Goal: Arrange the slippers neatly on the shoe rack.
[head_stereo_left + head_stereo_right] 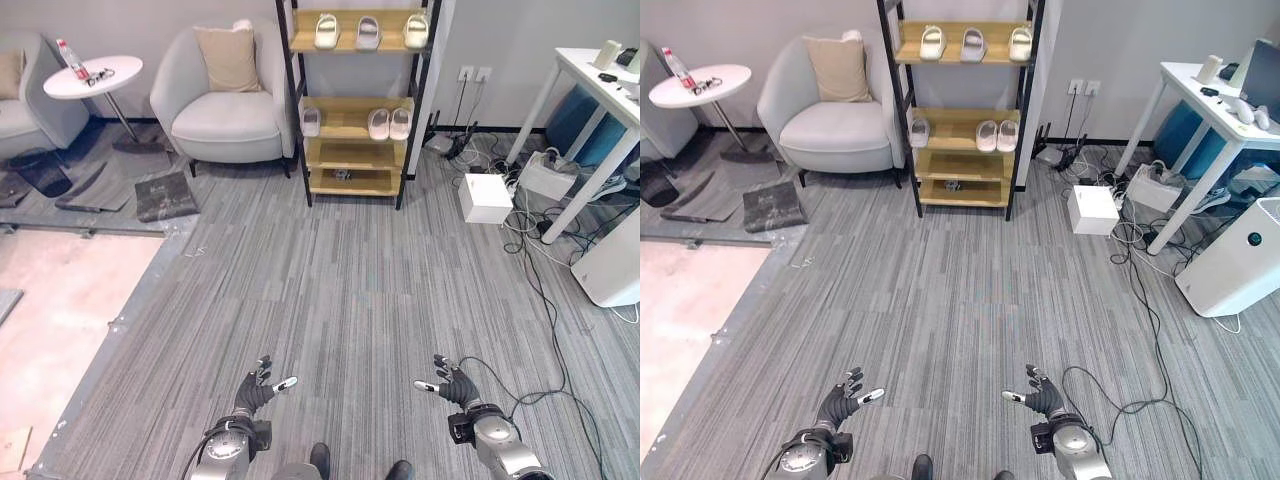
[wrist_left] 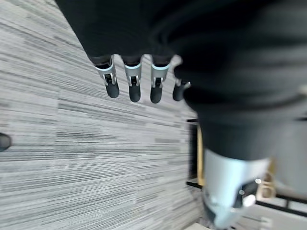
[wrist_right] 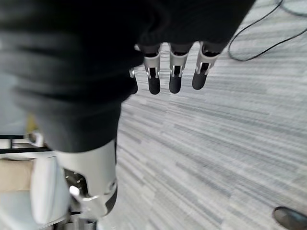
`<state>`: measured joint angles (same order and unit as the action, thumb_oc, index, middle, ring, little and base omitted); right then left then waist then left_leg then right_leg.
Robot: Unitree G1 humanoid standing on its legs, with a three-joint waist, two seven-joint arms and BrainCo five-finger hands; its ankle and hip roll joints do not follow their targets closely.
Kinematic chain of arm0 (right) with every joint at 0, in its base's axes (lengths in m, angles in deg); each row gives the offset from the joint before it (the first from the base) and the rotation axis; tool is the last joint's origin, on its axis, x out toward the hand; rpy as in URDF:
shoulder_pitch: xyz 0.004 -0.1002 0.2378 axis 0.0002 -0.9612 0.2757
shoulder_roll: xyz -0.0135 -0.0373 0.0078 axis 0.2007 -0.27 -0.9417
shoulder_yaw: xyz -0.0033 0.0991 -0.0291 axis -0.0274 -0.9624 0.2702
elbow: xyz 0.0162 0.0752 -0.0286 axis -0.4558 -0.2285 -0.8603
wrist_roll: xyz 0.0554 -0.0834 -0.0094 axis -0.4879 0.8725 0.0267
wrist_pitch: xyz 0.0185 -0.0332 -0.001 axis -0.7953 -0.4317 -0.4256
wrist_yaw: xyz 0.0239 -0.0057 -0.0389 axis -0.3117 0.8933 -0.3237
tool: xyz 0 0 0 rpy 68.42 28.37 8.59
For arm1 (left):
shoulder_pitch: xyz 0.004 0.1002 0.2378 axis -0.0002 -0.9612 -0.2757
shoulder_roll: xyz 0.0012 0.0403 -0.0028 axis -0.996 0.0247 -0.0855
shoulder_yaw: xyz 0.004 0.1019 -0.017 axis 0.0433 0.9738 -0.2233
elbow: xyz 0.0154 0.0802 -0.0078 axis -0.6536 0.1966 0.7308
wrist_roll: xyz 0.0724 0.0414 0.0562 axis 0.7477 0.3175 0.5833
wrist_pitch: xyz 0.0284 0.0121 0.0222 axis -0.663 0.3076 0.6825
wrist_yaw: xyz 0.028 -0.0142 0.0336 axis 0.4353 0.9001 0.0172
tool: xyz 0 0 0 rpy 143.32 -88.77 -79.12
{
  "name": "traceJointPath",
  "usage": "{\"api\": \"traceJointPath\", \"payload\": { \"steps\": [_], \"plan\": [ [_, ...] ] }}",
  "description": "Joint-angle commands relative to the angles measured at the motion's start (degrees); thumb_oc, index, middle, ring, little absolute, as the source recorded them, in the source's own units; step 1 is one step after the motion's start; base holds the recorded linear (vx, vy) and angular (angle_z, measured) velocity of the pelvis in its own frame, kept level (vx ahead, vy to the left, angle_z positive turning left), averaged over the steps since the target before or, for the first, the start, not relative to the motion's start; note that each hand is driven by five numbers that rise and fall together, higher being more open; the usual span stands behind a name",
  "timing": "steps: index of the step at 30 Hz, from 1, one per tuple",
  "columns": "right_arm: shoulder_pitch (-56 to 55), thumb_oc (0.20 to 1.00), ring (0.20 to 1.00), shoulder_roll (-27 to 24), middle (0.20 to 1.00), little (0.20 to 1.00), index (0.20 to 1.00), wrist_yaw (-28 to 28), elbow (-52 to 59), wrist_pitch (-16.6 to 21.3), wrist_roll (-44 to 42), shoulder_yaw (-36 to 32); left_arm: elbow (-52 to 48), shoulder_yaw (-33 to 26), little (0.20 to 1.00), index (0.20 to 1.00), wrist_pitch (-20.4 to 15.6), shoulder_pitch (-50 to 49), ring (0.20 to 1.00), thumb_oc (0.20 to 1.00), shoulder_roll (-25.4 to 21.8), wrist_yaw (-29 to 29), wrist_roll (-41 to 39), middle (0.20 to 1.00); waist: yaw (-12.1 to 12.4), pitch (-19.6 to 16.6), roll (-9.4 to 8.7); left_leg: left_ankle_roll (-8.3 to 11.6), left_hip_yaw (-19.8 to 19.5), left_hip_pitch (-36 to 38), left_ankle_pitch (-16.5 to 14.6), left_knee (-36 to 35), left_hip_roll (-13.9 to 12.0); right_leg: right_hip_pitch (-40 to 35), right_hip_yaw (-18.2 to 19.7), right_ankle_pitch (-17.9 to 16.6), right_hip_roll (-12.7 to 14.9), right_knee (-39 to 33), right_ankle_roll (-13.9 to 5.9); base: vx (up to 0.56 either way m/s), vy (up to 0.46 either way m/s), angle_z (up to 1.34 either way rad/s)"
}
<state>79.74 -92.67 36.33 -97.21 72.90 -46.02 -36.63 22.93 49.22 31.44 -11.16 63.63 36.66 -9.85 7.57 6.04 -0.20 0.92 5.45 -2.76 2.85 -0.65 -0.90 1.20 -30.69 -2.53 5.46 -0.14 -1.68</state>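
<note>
Shoe rack (image 1: pixel 357 100): wooden shelves in a black frame, against the far wall, beside a grey armchair (image 1: pixel 228 95).
Top shelf: three pale slippers (image 1: pixel 367 32), in a row, spaced apart.
Middle shelf: one slipper (image 1: pixel 311 121) at the left end; a pair (image 1: pixel 389 124) side by side at the right.
Left hand (image 1: pixel 256 390): high over the grey carpet, well away from the rack, fingers straight, holding nothing.
Right hand (image 1: pixel 455 383): likewise spread and empty.
White box (image 1: pixel 486 197): on the floor, right of the rack.
</note>
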Motion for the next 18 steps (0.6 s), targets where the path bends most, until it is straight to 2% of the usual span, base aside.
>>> {"api": "traceJointPath", "payload": {
  "steps": [1,18],
  "plan": [
    [1.93,1.000,1.000,-1.15,1.000,1.000,1.000,0.61,2.52,1.18,0.66,-0.03,1.34,0.42,1.000,1.000,-1.53,3.48,1.000,1.000,-0.83,-1.20,3.39,1.000,1.29,-0.95,-1.74,3.81,1.78,-0.64,0.83,-1.44,-1.93,-4.68,1.72,0.67,4.00,-4.86,-6.64,-0.01,-0.002,0.04],
    [-0.10,1.000,1.000,-0.16,1.000,1.000,1.000,1.19,2.32,0.92,0.14,-0.37,2.46,0.90,1.000,1.000,-0.91,1.90,1.000,1.000,0.35,-1.34,2.10,1.000,-0.09,-0.59,-1.55,3.77,2.48,0.28,1.17,-2.44,-1.83,-4.83,1.79,0.30,3.97,-4.86,-6.57,0.00,-0.002,0.00]
  ]
}}
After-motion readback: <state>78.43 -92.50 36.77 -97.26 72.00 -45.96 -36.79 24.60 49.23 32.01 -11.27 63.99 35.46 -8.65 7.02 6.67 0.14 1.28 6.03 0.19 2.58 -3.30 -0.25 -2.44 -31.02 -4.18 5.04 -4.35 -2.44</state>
